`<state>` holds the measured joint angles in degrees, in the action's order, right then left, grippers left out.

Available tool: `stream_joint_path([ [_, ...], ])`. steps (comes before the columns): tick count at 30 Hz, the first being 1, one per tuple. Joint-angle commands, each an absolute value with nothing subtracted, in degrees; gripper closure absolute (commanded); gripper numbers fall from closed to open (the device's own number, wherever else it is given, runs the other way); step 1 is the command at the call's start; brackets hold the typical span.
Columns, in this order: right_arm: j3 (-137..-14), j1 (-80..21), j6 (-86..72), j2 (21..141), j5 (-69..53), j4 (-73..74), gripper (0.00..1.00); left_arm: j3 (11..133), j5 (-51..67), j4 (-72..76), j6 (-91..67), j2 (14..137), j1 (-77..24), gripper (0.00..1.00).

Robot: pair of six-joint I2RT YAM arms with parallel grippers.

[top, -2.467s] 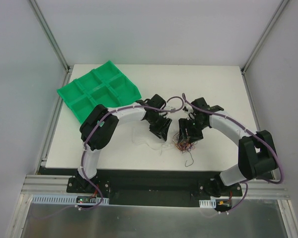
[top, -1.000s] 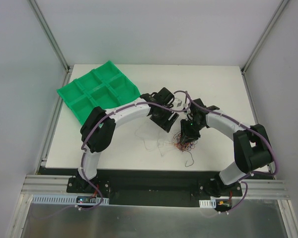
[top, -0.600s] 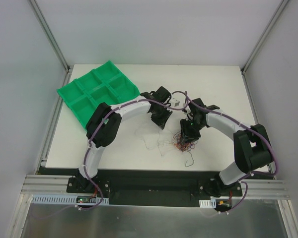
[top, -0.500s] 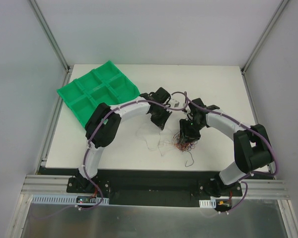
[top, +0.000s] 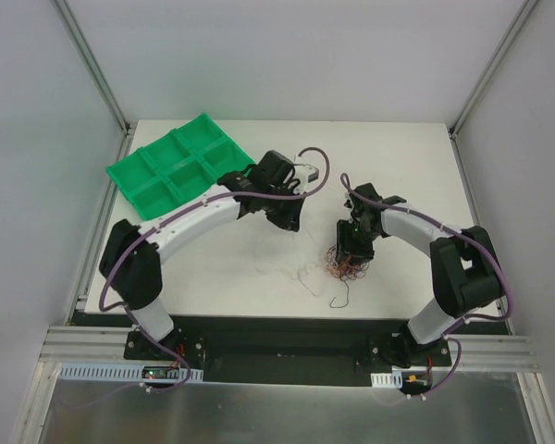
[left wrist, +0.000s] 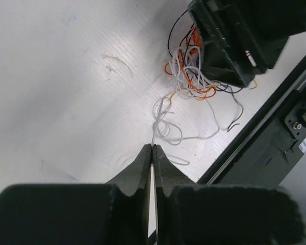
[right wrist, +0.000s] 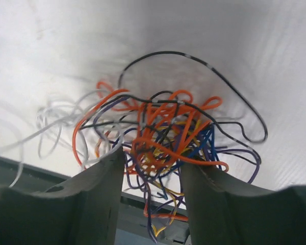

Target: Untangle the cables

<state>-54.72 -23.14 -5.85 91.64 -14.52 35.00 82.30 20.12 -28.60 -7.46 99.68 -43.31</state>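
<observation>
On the white table (top: pixel 398 157), the right gripper (right wrist: pixel 150 168) has its jaws parted around the small clump of thin orange, black and blue cables (right wrist: pixel 163 132) — mostly knotted. The left gripper (left wrist: pixel 152 153) pinches one white strand (left wrist: pixel 154 125) — separation looks barely begun.

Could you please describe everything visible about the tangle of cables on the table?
The cable tangle is a loose clump of very thin, curly wires, mostly orange with black, white, blue and yellow strands, lying on the white table near its front edge. The right gripper, fingers open, straddles its middle. One white strand trails out to the left gripper, which is shut on it.
</observation>
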Motion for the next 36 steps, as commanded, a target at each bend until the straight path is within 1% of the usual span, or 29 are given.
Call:
stream_joint_path([
  [1,-54.7,-21.3,-8.3,93.4,-6.4,37.8,0.53,80.9,10.3,-27.8,-8.8,86.7,-43.6,1.0],
  [6,-53.1,-17.6,-7.8,92.1,-2.6,38.5,0.56,80.9,-9.7,-26.5,-5.0,75.3,-43.6,1.0],
  [9,-52.5,-16.2,-7.1,91.7,-1.7,38.5,0.56,82.0,-17.7,-24.6,-3.2,70.9,-43.5,1.0],
  [16,-52.6,-14.6,-8.0,90.9,-0.4,39.9,0.55,86.5,-21.5,-23.7,-2.4,66.4,-43.6,1.0],
  [19,-53.5,-14.4,-8.3,91.7,3.9,41.1,0.54,88.9,-23.9,-23.6,-0.5,66.1,-43.7,1.0],
  [22,-55.1,-12.5,-9.1,93.1,6.1,43.9,0.52,93.3,-27.2,-23.6,3.9,65.7,-43.9,1.0],
  [26,-56.9,-12.3,-9.4,92.4,9.0,47.4,0.46,97.5,-30.1,-23.5,5.6,63.6,-43.9,1.0],
  [31,-57.2,-12.2,-8.4,92.9,12.0,48.3,0.43,97.5,-29.1,-23.5,4.5,59.6,-43.9,1.0],
  [36,-56.6,-12.3,-6.6,91.5,12.4,47.2,0.42,100.8,-28.0,-23.6,0.9,60.5,-43.9,1.0],
])
